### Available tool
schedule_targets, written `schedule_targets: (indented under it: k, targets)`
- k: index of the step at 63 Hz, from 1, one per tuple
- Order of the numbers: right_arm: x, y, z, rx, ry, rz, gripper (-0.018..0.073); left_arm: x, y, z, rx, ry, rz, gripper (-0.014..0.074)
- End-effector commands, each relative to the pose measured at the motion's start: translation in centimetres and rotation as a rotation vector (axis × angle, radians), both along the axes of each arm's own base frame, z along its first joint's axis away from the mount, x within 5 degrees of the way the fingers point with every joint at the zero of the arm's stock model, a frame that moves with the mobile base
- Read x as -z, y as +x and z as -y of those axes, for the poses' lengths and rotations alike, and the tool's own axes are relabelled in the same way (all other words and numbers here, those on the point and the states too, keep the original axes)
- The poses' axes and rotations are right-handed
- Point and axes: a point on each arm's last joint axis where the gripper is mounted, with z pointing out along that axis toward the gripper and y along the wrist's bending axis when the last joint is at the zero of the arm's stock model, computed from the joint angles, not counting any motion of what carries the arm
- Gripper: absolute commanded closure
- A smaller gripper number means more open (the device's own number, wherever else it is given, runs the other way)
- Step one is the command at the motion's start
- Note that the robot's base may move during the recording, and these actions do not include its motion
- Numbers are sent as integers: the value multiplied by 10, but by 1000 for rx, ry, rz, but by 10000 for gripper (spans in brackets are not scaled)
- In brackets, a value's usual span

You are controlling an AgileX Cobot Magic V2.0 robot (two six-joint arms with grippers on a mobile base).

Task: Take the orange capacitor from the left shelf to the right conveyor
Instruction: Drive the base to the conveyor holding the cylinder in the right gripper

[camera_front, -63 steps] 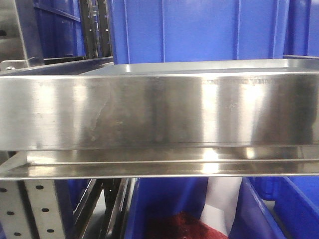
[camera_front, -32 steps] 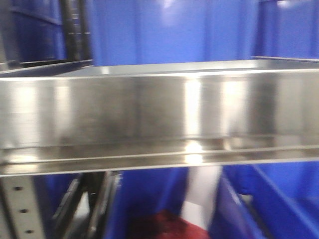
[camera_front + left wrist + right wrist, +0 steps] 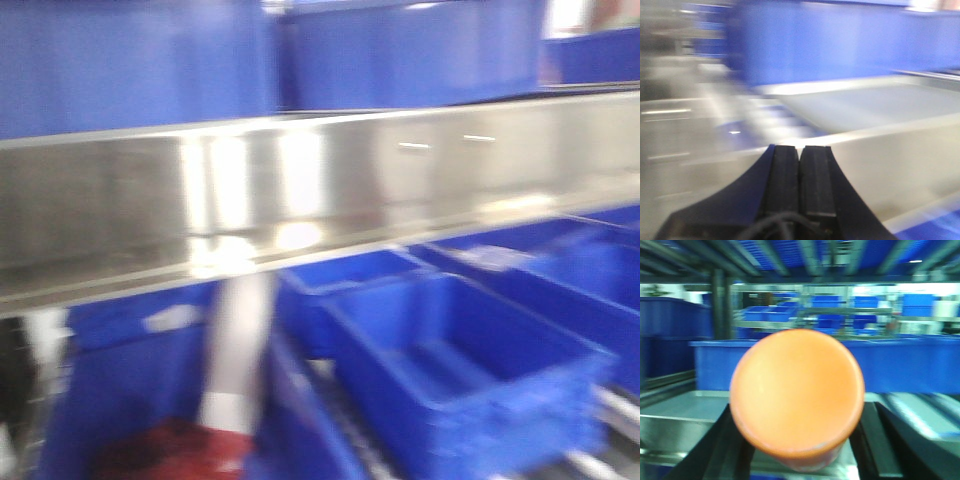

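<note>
Left gripper (image 3: 800,157) empty, black jaws pressed flat together, facing left shelf (image 3: 300,190); shelf's broad steel lip runs across front view, blue bins (image 3: 460,360) above and below, all blurred; right gripper (image 3: 797,445) clamped on orange capacitor (image 3: 796,390), jaws flanking it, flat end toward wrist camera.
</note>
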Motion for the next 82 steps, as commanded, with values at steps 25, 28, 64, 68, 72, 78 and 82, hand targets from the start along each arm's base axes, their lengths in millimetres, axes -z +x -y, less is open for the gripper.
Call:
schedule_targets:
  k: [25,28,64,68,72,78,82]
  targets:
    - [-16,-5,4,16,45,111,483,-10,-2,0,4,-26,99,701]
    - [-16,-5,4,16,45,111,483,-10,-2,0,4,-26,99,701]
    - [-16,-5,4,16,45,111,483,-10,-2,0,4,-26,99,701]
    - [-16,-5,4,16,45,111,483,-10,-2,0,4,-26,99,701]
    - [-16,-5,4,16,45,111,483,-10,-2,0,4,-26,99,701]
    - [-16,-5,4,16,45,111,483,-10,-2,0,4,-26,99,701]
    - [-16,-5,4,16,45,111,483,-10,-2,0,4,-26,99,701]
